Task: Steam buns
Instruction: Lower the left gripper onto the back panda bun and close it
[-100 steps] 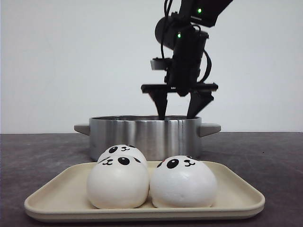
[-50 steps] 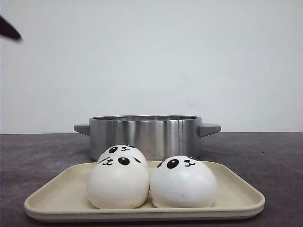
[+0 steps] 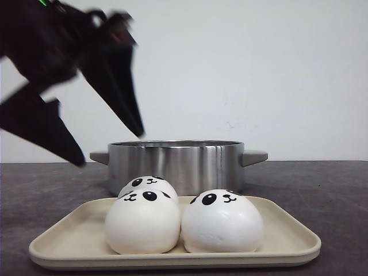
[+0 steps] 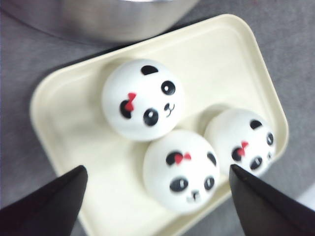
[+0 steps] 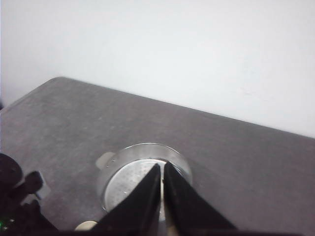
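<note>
a plain white wall (image 3: 276,69) is seen behind the scene, bare and evenly lit, with only a few faint marks on its surface in the front view. no hard shadows are cast on it. below it, a dark grey table (image 3: 322,190) with a slightly mottled, matte surface is seen, and its far edge is met by the wall in a straight horizontal line. in the right wrist view the same grey table (image 5: 256,162) is shown from above, with one rounded corner visible at its far side and the white wall (image 5: 197,49) rising behind it. the light is soft and diffuse throughout.
</note>
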Robot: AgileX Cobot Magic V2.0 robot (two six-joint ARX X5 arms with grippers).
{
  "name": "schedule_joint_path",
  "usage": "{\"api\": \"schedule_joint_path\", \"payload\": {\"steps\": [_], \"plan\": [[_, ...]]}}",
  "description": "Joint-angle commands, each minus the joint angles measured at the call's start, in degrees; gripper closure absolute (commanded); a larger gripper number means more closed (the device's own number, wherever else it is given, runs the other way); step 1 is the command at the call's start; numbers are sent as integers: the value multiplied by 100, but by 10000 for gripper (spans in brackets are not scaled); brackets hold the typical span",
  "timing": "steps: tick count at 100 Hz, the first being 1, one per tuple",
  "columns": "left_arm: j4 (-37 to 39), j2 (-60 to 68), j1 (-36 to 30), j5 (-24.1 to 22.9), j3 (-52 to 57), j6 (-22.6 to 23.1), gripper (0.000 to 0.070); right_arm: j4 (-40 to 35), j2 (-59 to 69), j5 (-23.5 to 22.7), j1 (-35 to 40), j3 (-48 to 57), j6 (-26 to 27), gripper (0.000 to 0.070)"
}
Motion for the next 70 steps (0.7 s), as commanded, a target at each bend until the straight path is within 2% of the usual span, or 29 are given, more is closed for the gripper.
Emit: {"api": "schedule_joint_path", "payload": {"steps": [1, 15, 28, 54, 70], "plan": [[125, 284, -131, -203, 136, -260, 147, -186, 76, 20, 70, 107, 238, 700], [363, 826, -352, -750, 245, -308, 147, -669, 44, 24, 72, 107, 501, 700], [577, 1235, -505, -1209, 378, -538, 146, -723, 22, 17, 74, 107, 564, 700], [1145, 1727, -531, -1231, 424, -1108, 144, -717, -39, 20, 74, 107, 540, 700], [1246, 1947, -531, -1228, 424, -1180, 148, -826, -70, 87, 74, 107, 542, 700]]}}
